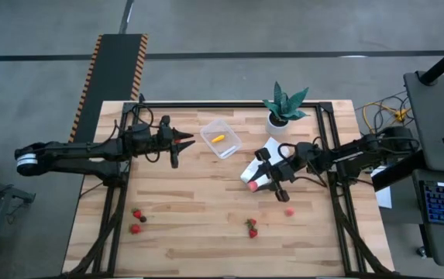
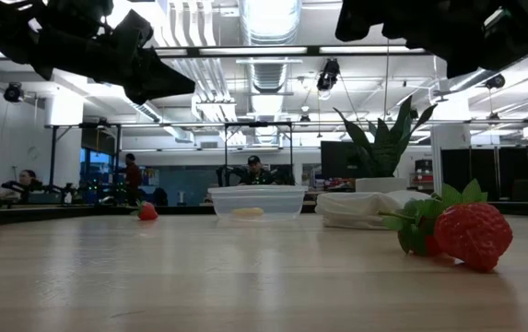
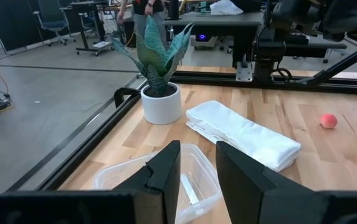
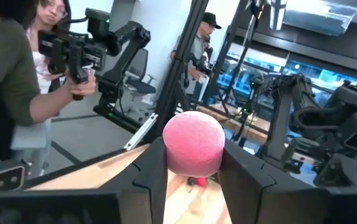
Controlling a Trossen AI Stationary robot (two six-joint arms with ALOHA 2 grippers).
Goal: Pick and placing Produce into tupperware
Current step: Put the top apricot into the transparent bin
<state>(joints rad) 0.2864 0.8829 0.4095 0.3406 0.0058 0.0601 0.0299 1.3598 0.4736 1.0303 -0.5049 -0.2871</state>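
The right gripper (image 4: 194,163) is pinching a round pink piece of produce (image 4: 194,143) between its two fingers, held up off the worktop (image 1: 206,201); in the high view this gripper (image 1: 262,183) sits over the near end of the folded white cloth (image 1: 262,165), a little way from the tupperware (image 1: 220,138) on the side away from the left arm. The tupperware is a clear tub standing on the worktop beside the potted plant (image 1: 284,107), and it already holds one yellow-orange piece (image 1: 218,139). The left gripper (image 1: 181,140) hovers just beside the tupperware on its other side, fingers slightly spread and holding nothing, the tub's rim showing past them in the left wrist view (image 3: 190,180). The step in hand looks like the carry: a piece has been picked and has yet to be dropped in. The next move should call for swinging the right gripper across the cloth until it is above the tub's opening, then spreading the fingers; the waiting left gripper is close to that opening, so the approach needs to keep clear of it. More produce lies well apart from the tupperware toward the worktop's near edge: a red pair (image 1: 136,221), another red pair (image 1: 252,228), and a single pink piece (image 1: 290,211).
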